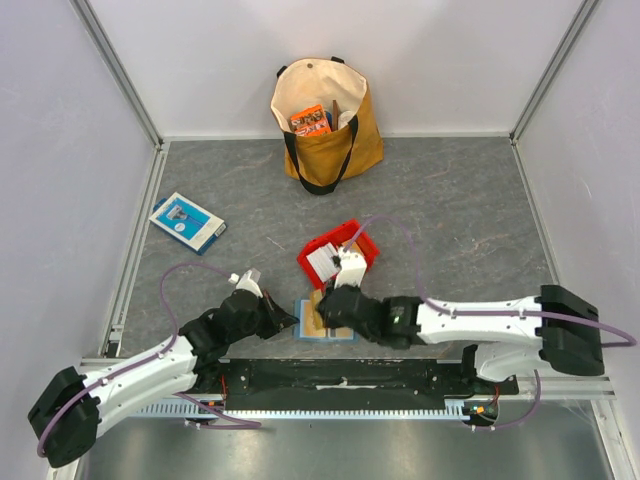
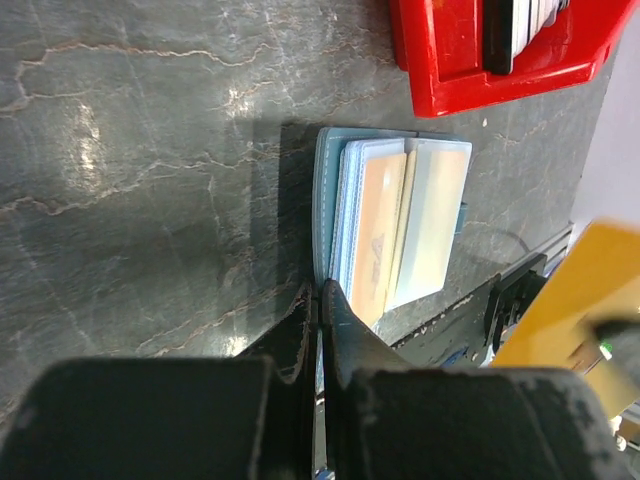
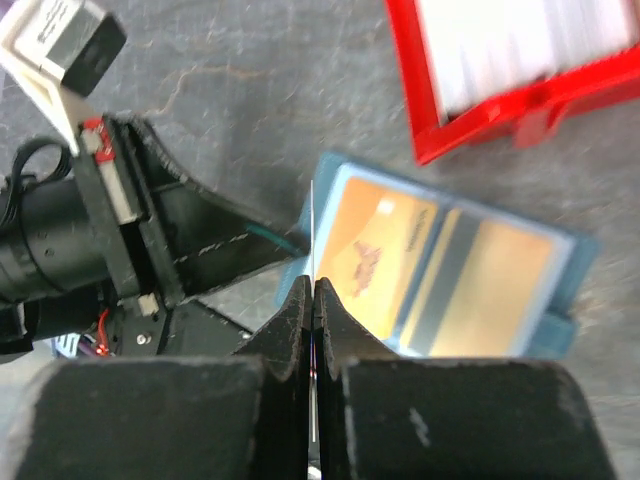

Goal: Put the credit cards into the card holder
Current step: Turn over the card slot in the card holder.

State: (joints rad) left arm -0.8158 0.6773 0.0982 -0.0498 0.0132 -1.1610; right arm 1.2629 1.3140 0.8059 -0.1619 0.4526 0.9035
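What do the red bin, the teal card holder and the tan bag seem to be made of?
Red bin: glossy moulded plastic, judging by its sheen. Card holder: probably leather or imitation, matte with a stitched edge. Tan bag: woven cloth, likely canvas, soft and slumped.

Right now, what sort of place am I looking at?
Probably a robot test cell: grey tabletop boxed in by white panels, left arm and right arm bolted at its edge, a tote bag as prop.

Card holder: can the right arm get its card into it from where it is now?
Probably yes. The card holder lies open just beyond the right gripper, which pinches a credit card edge-on. The left gripper grips only its edge, leaving the pockets uncovered, though both show cards inside.
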